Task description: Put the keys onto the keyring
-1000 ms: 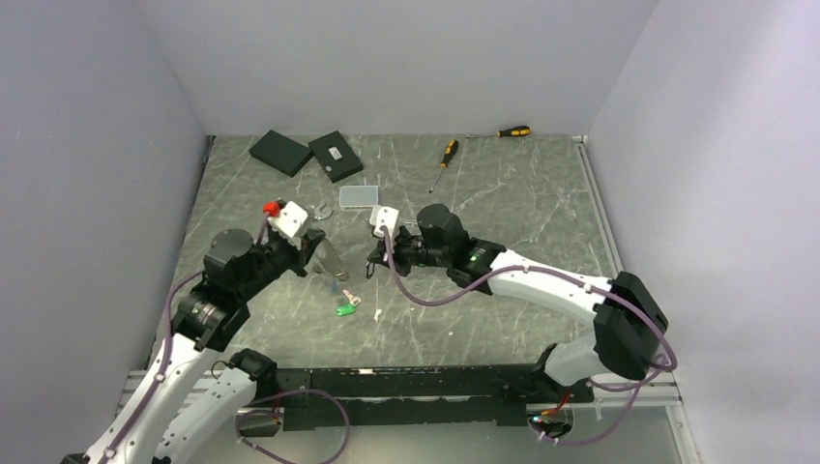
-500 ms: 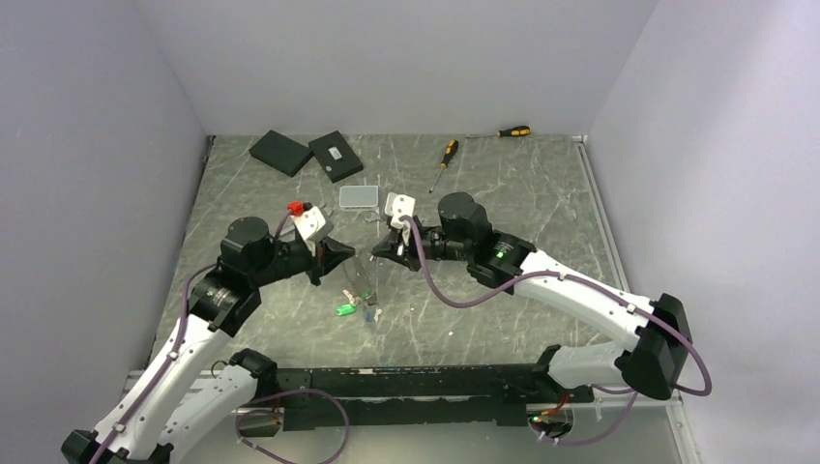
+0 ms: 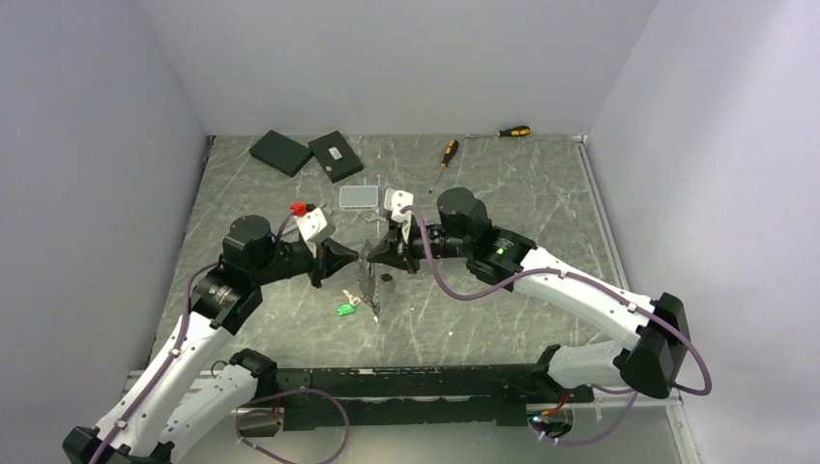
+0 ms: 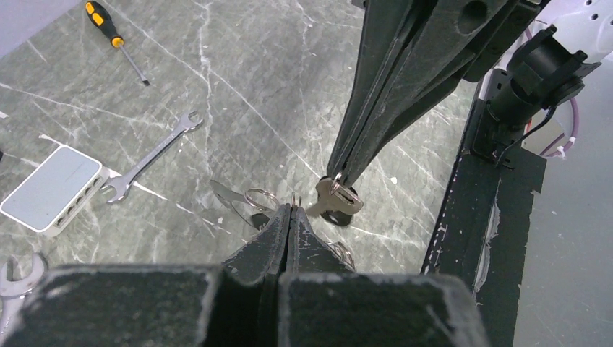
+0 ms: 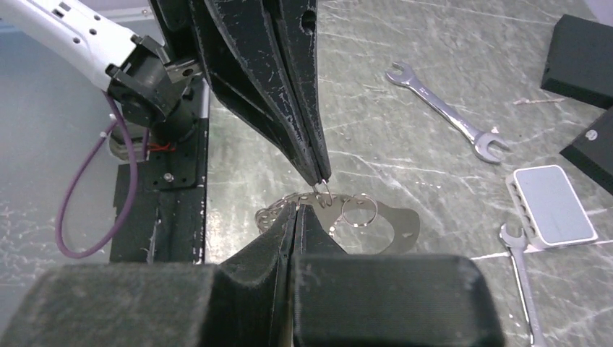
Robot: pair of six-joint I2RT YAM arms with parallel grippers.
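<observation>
L gripper (image 3: 353, 259) & R gripper (image 3: 368, 257) tip-to-tip above surface (image 3: 503, 193)
Both closed: R pinches key (image 4: 334, 202), L pinches keyring (image 5: 323, 192) wire

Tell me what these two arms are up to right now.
Both arms meet tip to tip above the table, each gripper shut. The right gripper pinches a silver key; the left gripper pinches a small ring in the same dangling bunch. A green-tagged key lies on the table beneath.
</observation>
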